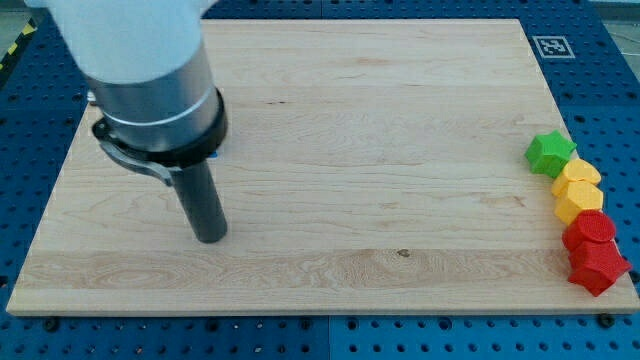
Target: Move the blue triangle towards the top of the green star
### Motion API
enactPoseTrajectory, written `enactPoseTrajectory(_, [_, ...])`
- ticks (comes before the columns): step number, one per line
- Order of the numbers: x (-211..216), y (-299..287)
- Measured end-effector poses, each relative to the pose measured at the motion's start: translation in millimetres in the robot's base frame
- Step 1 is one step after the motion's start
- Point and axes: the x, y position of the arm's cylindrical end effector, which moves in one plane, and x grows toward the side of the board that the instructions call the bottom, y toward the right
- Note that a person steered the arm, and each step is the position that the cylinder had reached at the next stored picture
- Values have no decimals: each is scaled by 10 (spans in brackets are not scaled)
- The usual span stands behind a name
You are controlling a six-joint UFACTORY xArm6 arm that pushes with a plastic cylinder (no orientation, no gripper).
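Observation:
The green star (550, 153) sits at the board's right edge, at the top of a column of blocks. My tip (210, 239) rests on the board at the view's left, far from the star. The blue triangle is mostly hidden. Only a thin sliver of blue (215, 155) shows at the right edge of the arm's grey collar, above my tip. Its shape cannot be made out.
Below the green star, along the right edge, lie two yellow blocks (581, 174) (577, 203) and two red blocks (590, 230) (598, 268), touching in a column. A fiducial tag (551, 46) marks the board's top right corner. The arm's body (150, 80) covers the top left.

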Motion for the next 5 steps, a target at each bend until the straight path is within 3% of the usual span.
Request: enactPoseTrajectory(5, [-513,-429])
